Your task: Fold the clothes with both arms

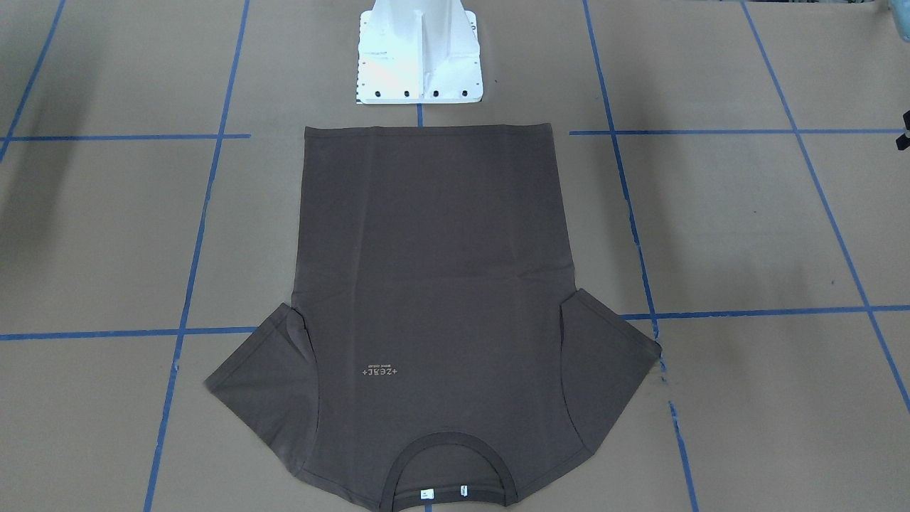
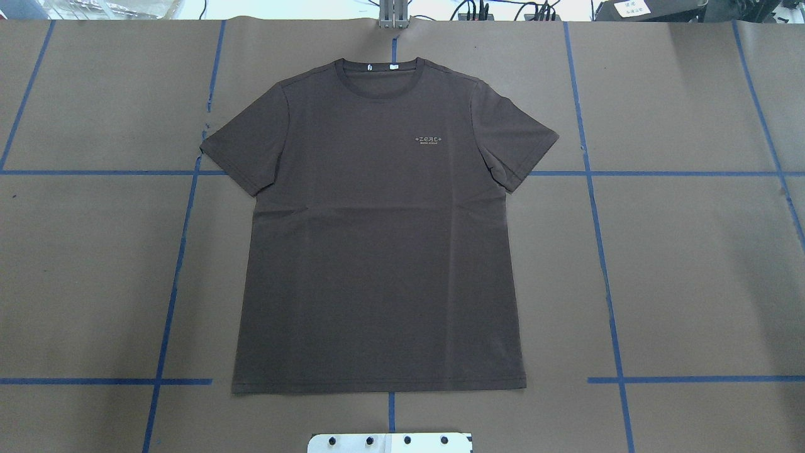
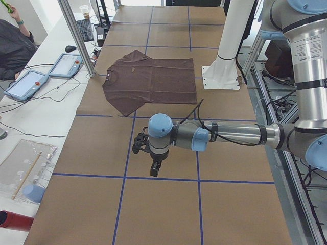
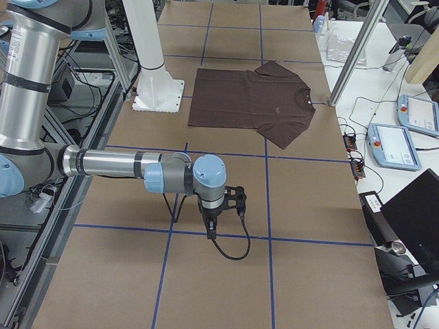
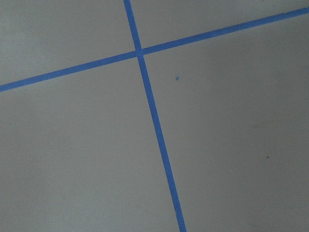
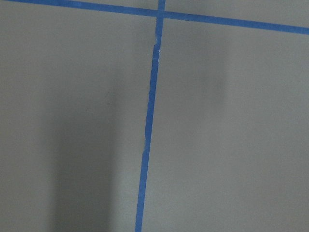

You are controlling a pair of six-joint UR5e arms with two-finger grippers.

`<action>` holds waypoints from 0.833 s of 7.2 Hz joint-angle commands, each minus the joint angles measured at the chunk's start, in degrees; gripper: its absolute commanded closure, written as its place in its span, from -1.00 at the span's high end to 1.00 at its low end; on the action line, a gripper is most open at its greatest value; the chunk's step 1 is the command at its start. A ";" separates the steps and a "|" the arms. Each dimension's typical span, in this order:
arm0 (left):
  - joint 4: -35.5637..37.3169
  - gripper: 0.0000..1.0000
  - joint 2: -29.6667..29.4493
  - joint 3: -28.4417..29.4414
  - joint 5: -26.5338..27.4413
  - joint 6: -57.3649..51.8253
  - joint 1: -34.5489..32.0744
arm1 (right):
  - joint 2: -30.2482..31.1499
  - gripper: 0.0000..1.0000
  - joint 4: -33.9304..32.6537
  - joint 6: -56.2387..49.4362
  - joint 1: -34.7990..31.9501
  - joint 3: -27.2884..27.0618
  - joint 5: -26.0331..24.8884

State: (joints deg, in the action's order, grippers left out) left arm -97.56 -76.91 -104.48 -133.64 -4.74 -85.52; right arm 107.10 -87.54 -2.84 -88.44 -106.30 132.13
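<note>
The dark brown T-shirt (image 2: 377,251) lies flat and face up in the middle of the table, hem toward the robot base and collar (image 2: 377,69) at the far edge. It also shows in the front-facing view (image 1: 434,284), with the pale logo (image 1: 379,371) and white neck tags. Both sleeves are spread out. My left gripper (image 3: 154,169) hangs well above bare table well to the left of the shirt. My right gripper (image 4: 211,229) hangs well above bare table well to the right. I cannot tell whether either is open or shut. Both wrist views show only brown paper and blue tape.
The white pedestal base (image 1: 419,57) stands just behind the shirt's hem. Blue tape lines (image 2: 597,207) grid the brown table cover. Teach pendants (image 3: 25,84) and a metal post (image 3: 76,35) stand on the side bench past the collar. A person (image 3: 15,46) sits there.
</note>
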 commanded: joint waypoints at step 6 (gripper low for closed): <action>-17.84 1.00 -2.36 -0.55 -0.31 -0.71 0.09 | -12.12 1.00 0.35 0.64 0.54 1.17 1.37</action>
State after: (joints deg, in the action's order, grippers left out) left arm -105.90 -78.39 -105.27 -134.10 -5.19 -85.43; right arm 101.26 -87.51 -2.11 -88.10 -106.23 133.04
